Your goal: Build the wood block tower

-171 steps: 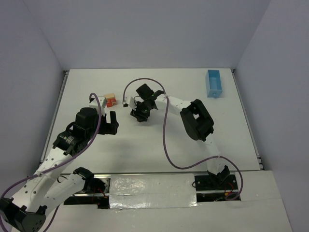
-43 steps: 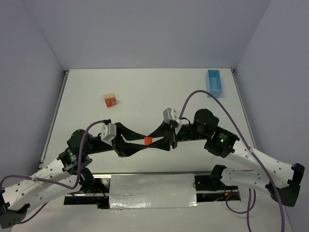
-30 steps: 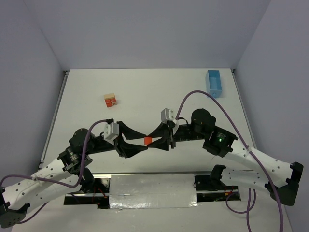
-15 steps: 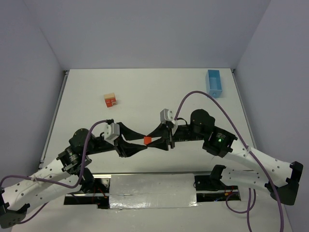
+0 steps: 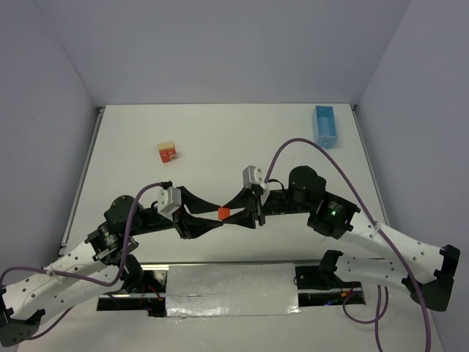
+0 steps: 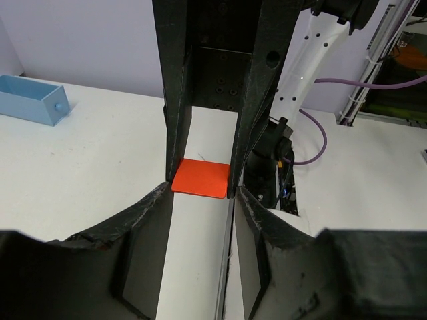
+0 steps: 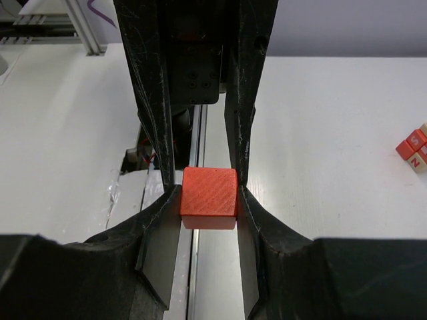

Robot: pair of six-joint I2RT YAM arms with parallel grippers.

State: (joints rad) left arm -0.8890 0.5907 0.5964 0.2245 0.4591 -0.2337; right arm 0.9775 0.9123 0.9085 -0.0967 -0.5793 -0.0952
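Note:
A red-orange cube (image 5: 224,213) hangs above the table's near middle, with my right gripper (image 5: 234,214) shut on its two sides; in the right wrist view the cube (image 7: 209,190) sits pinched between the fingertips. My left gripper (image 5: 212,218) faces it tip to tip. Its jaws are open a little wider than the cube (image 6: 201,187), one fingertip on each side of the cube's far end (image 6: 200,193); I cannot tell whether they touch it. A small stack of red and tan blocks (image 5: 168,152) stands at the far left, also seen in the right wrist view (image 7: 413,150).
A light-blue tray (image 5: 325,126) lies at the far right corner and shows in the left wrist view (image 6: 33,100). Purple cables loop over both arms. The taped table edge (image 5: 231,282) and the arm bases run just below the grippers.
The left jaws have narrowed a lot around the cube's end. Both arms and the cube have barely moved in the last second.

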